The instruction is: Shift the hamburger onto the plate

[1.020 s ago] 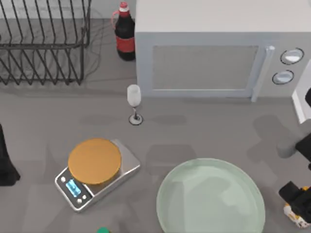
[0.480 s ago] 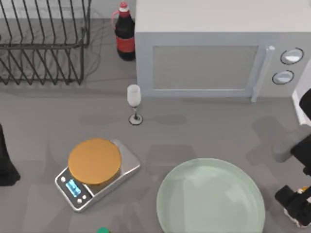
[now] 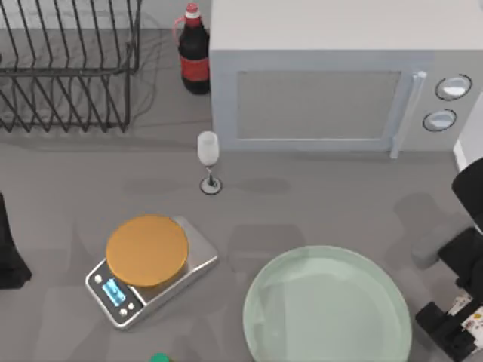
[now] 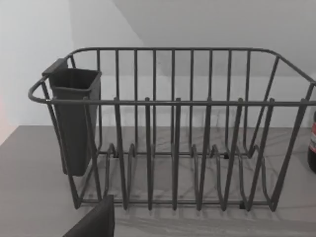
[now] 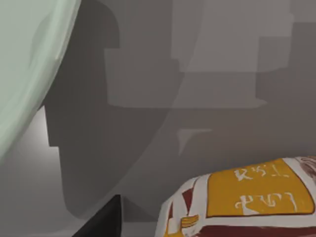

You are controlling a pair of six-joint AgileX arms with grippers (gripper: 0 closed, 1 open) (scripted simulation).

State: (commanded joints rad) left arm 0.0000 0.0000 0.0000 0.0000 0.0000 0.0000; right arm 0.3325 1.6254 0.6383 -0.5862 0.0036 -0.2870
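The right tool [image 3: 456, 332] sits low at the counter's [image 3: 317, 204] lower right corner, just right of the plate [image 3: 327, 309], over the hamburger [image 3: 472, 323], of which a white, blotched bit peeks out beside the dark fingers; whether those fingers are apart or clamped on it I cannot tell. In the right wrist view the hamburger [image 5: 247, 202] lies on the grey counter, with the plate's pale green rim [image 5: 29, 64] near but apart from it. The plate is bare. Left of it stands a silver scale [image 3: 151, 268] with an orange-brown disc, and behind that a wine glass [image 3: 208, 160], a microwave [image 3: 332, 75], a dark bottle [image 3: 194, 53] and a wire dish rack [image 3: 68, 64]. The left arm [image 3: 9, 249] rests at the counter's left edge, its wrist view facing the rack [image 4: 173, 133].
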